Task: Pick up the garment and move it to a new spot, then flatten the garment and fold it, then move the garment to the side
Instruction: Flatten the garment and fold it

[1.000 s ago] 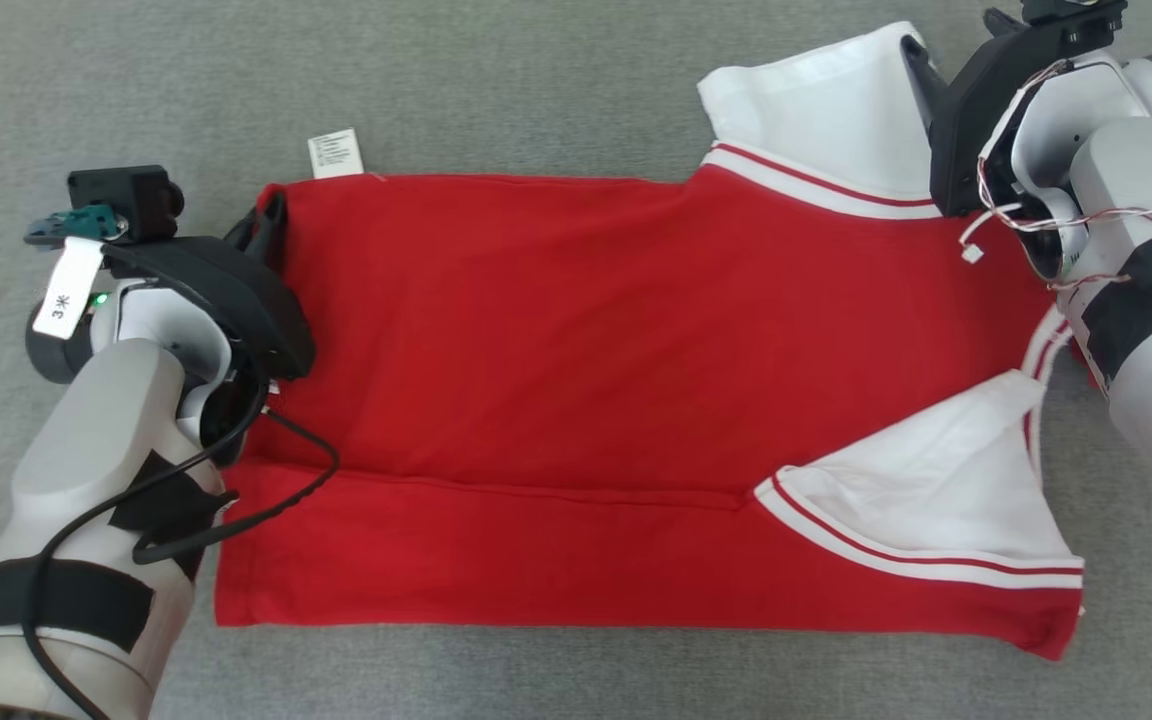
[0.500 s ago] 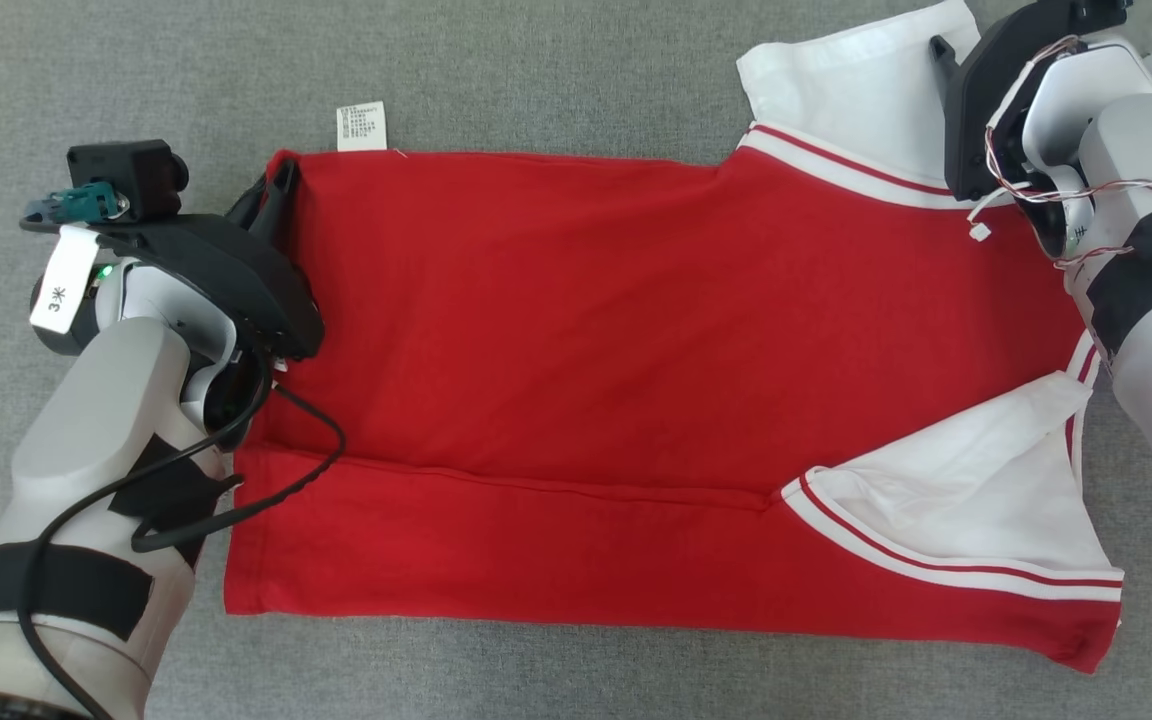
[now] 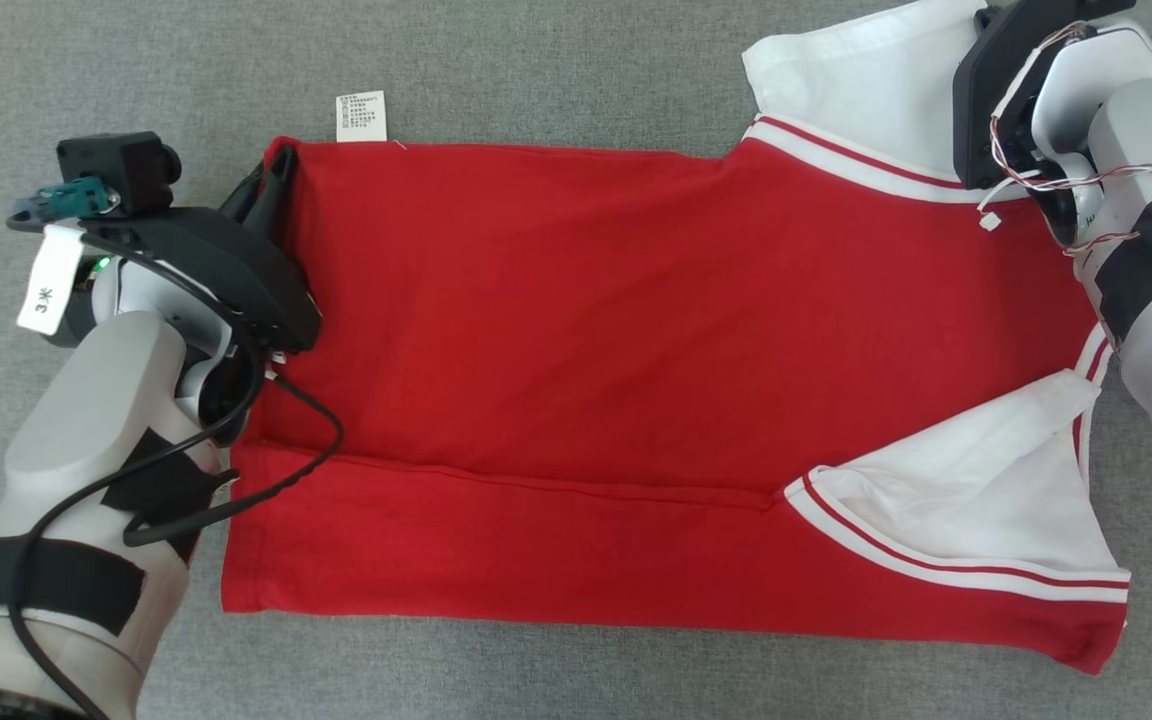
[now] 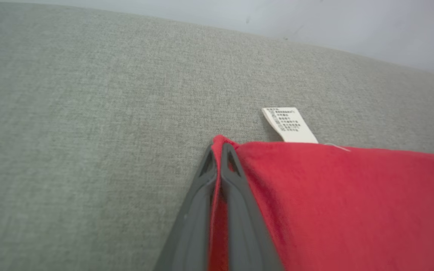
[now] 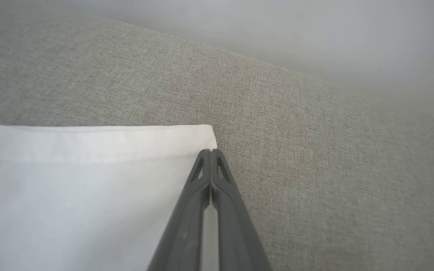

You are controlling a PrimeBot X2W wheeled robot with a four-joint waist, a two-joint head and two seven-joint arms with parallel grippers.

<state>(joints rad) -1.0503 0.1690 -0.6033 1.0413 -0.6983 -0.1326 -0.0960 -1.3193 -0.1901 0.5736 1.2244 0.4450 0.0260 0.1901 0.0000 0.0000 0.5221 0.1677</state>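
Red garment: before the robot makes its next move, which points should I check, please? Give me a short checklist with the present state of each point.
1. Left tool shut on the garment's red corner: ok.
2. Right tool shut at the corner of the far white sleeve: ok.
3. Sleeve cloth really caught between the right tool's fingers: cannot tell.
4. Near long edge folded over the body, fold line straight: ok.
5. Black cable of the left arm clear of the cloth: not ok, it loops over the red fabric.
6. Care label tucked in: not ok, it sticks out past the far edge.
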